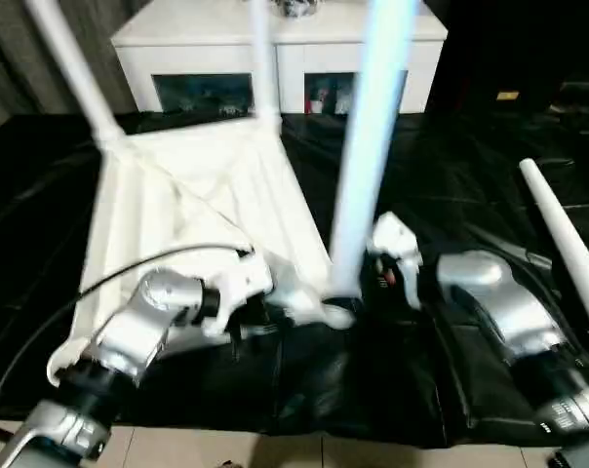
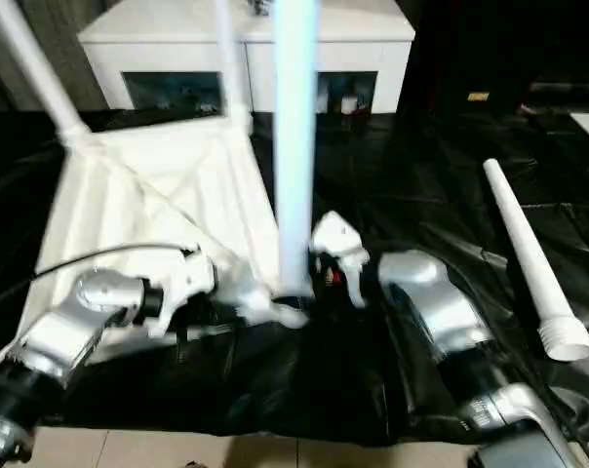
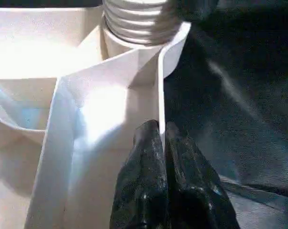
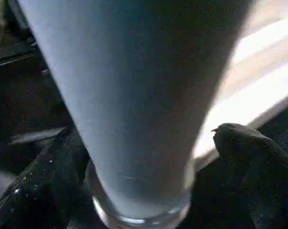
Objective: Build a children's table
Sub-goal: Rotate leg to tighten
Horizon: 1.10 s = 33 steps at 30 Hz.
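The white tabletop [image 1: 197, 195] lies underside up on the black mat. Three white legs stand in its corners: far left [image 1: 75, 68], far right [image 1: 262, 58] and near right [image 1: 368, 146]. Another leg [image 1: 568, 253] lies loose on the mat at the right. My left gripper [image 3: 162, 138] is shut on the thin rim wall of the tabletop, close to the near right corner socket [image 3: 134, 19], where a threaded leg end shows. My right gripper [image 4: 141, 133] is open around the base of the near right leg, with one finger [image 4: 249, 157] clear of it.
A white cabinet [image 1: 275, 39] with glass doors stands behind the work. The black mat [image 1: 451, 175] covers the ground up to pale floor tiles [image 1: 275, 453] at the near edge. A black cable [image 1: 99, 283] runs along my left arm.
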Available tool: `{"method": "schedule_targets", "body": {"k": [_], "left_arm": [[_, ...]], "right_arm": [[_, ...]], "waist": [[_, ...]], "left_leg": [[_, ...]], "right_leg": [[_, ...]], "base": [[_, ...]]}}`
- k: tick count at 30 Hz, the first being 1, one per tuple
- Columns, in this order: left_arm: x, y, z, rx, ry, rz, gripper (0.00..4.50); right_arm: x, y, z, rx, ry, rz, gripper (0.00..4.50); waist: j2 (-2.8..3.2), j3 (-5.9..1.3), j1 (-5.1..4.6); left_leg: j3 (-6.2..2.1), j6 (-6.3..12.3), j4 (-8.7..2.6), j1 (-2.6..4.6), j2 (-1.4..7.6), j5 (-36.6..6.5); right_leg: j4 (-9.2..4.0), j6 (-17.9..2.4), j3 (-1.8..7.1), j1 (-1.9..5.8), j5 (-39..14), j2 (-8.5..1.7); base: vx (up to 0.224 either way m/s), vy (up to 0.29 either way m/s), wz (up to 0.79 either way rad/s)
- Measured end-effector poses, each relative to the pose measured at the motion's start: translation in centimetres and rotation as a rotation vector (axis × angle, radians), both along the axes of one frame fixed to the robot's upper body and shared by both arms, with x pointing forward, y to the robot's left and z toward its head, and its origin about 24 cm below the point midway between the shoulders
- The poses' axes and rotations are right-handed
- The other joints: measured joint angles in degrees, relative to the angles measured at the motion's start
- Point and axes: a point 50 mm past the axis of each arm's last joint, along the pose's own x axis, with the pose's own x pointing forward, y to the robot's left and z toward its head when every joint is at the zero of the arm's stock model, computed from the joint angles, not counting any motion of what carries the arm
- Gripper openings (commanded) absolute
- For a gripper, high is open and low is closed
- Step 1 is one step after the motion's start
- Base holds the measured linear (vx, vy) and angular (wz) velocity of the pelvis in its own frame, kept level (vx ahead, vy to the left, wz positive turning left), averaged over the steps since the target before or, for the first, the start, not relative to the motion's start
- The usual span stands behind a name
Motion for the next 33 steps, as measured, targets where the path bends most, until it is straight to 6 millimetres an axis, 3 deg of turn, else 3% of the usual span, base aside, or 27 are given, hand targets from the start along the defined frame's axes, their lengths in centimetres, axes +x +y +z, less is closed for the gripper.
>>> {"method": "schedule_targets", "body": {"k": [8, 10, 13, 15, 24, 26, 28, 33], "left_arm": [[0.0, 0.4, 0.1, 0.010, -0.007, -0.018, 0.00], [0.0, 0.4, 0.1, 0.010, -0.008, -0.018, 0.00], [0.0, 0.3, 0.1, 0.009, -0.009, -0.018, 0.00], [0.0, 0.3, 0.1, 0.009, -0.009, -0.018, 0.00], [0.1, 0.7, -0.1, 0.013, -0.011, 0.000, 0.00], [0.4, 0.9, -0.2, 0.014, -0.023, 0.045, 0.00], [0.9, 0.8, -0.4, 0.005, -0.030, 0.122, 0.00], [2.7, -1.5, -0.8, -0.032, -0.049, 0.337, 0.00]], "right_arm": [[-0.5, 0.2, -0.3, -0.047, 0.024, 0.065, 4.08], [-0.4, 0.2, -0.3, -0.047, 0.027, 0.059, 3.66], [-0.3, 0.2, -0.4, -0.042, 0.026, 0.042, 3.65], [-0.3, 0.2, -0.4, -0.040, 0.026, 0.040, 3.26], [0.0, 0.7, -1.0, -0.001, 0.036, -0.005, 2.78], [0.4, 1.3, -1.4, 0.024, 0.024, -0.074, 2.77], [1.1, 2.0, -1.9, 0.053, 0.011, -0.188, 2.76], [3.3, 3.6, -2.5, 0.085, -0.012, -0.542, 2.75]], "waist": [[-0.08, 0.05, 0.12], [-0.09, 0.05, 0.14], [-0.08, 0.05, 0.08], [-0.08, 0.05, 0.08], [-0.09, 0.04, -0.10], [-0.16, 0.01, -0.56], [-0.17, 0.00, -1.68], [-0.23, -0.02, -3.39]], "left_leg": [[-0.06, -0.04, 0.17, 0.00, 0.01, 0.02], [-0.08, -0.04, 0.20, -0.02, 0.01, 0.03], [-0.09, -0.04, 0.33, -0.05, 0.01, 0.03], [-0.09, -0.04, 0.39, -0.07, 0.01, 0.03], [-0.09, -0.04, 0.44, -0.01, 0.00, 0.03], [-0.09, -0.05, 0.47, 0.02, 0.00, 0.03], [-0.10, -0.13, 0.47, 0.04, -0.01, 0.08], [-0.25, -0.23, 0.46, 0.18, -0.05, 0.13]], "right_leg": [[0.61, 0.36, -0.04, -0.10, -0.20, -0.07], [0.63, 0.37, -0.05, -0.10, -0.21, -0.07], [0.65, 0.37, -0.05, -0.10, -0.21, -0.08], [0.66, 0.37, -0.05, -0.09, -0.21, -0.10], [0.75, 0.37, -0.06, -0.02, -0.21, -0.13], [0.88, 0.37, -0.05, -0.01, -0.21, -0.13], [0.95, 0.37, -0.03, 0.10, -0.21, -0.13], [0.96, 0.60, -0.09, 0.13, -0.32, -0.13]], "base": [[0.000, 0.000, 0.00], [0.000, 0.000, 0.00], [0.000, 0.000, 0.00], [0.000, 0.000, 0.00], [0.000, 0.000, 0.00], [0.000, 0.000, 0.00], [0.000, 0.000, 0.00], [0.000, 0.000, 0.00]]}}
